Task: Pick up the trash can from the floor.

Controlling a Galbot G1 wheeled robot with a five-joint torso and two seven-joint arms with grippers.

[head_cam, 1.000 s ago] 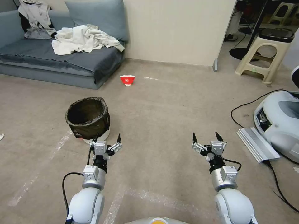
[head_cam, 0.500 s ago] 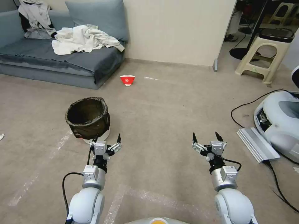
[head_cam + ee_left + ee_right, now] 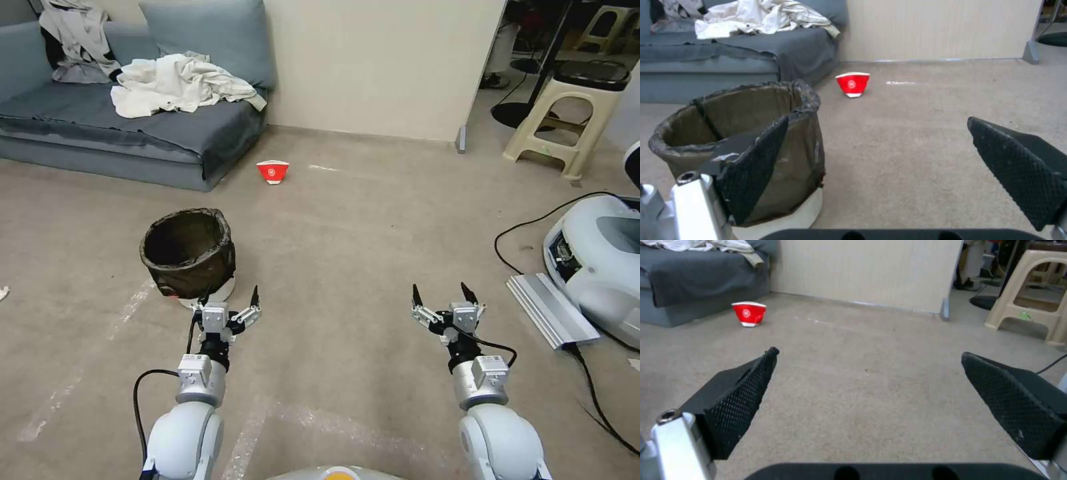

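Carpeted floor (image 3: pixel 347 227) bears trash can (image 3: pixel 188 257) near sofa (image 3: pixel 100 127).

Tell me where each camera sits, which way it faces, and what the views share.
Head view: high on the robot, looking forward and down at the floor; both arms show, left claw near the trash can, right claw open.
Left wrist view: behind the open left claw, facing the trash can and sofa.
Right wrist view: behind the right claw, facing bare floor.
Shared: the red cup.
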